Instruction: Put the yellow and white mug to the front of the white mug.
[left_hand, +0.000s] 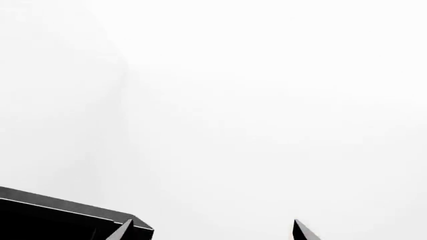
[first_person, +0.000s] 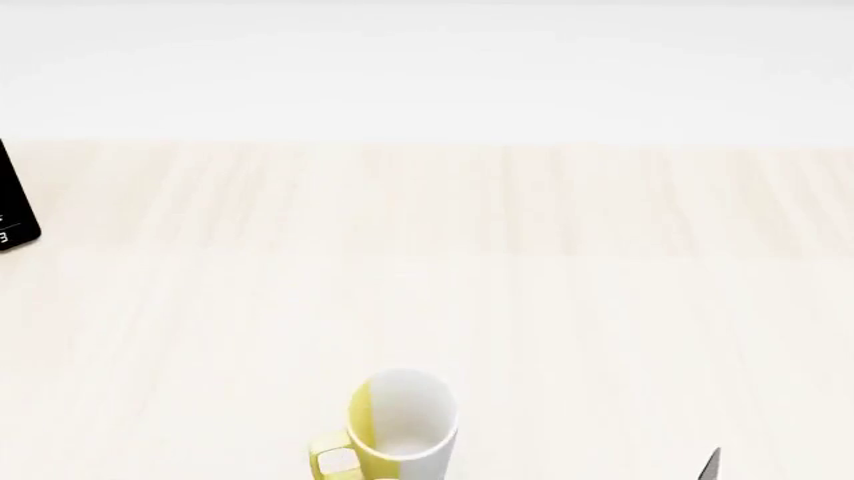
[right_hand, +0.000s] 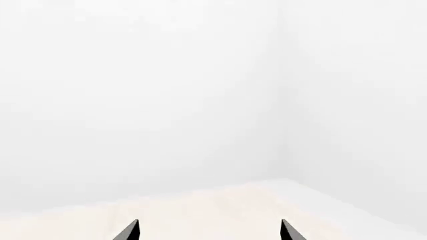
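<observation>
The yellow and white mug (first_person: 400, 425) stands upright on the pale wooden table (first_person: 561, 300) at the near edge of the head view, its yellow handle toward the near left. The white mug is out of view. My left gripper (left_hand: 212, 232) is open and empty; its two fingertips show, against white background. My right gripper (right_hand: 209, 232) is open and empty, its fingertips wide apart over the pale table (right_hand: 220, 210). A dark pointed fingertip (first_person: 714, 465) shows right of the mug at the bottom edge of the head view.
A black flat-edged object (first_person: 14, 210) juts in at the left edge of the head view. A dark slab (left_hand: 60, 215) also shows in the left wrist view beside one fingertip. A white wall (first_person: 427, 70) stands behind the table's far edge.
</observation>
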